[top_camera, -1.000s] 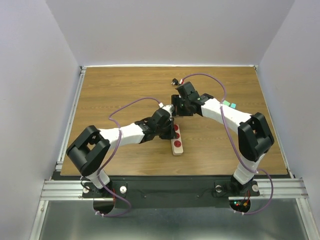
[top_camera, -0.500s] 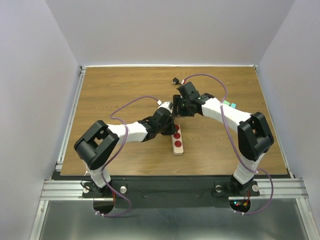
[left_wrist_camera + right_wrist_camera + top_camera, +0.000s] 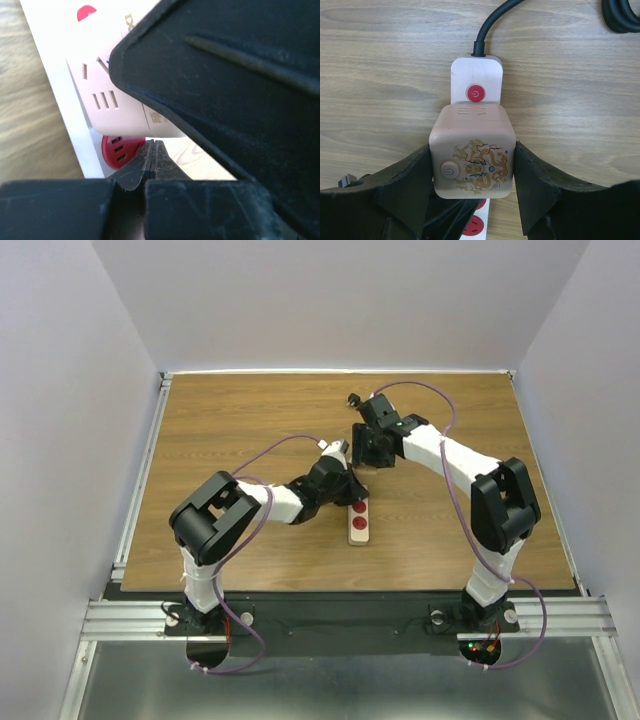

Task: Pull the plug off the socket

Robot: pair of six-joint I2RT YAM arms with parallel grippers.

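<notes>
In the frame's middle, the right gripper (image 3: 372, 452) has its jaws clasped on the beige plug (image 3: 472, 160), which sits in the socket (image 3: 476, 77). The left gripper (image 3: 153, 150) has its jaws pressed together just beside the plug.

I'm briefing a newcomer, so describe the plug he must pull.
On the wooden table lies a beige power strip with red outlets. At its cord end, just past the red switch, sits the plug: a beige cube printed with a golden dragon.
</notes>
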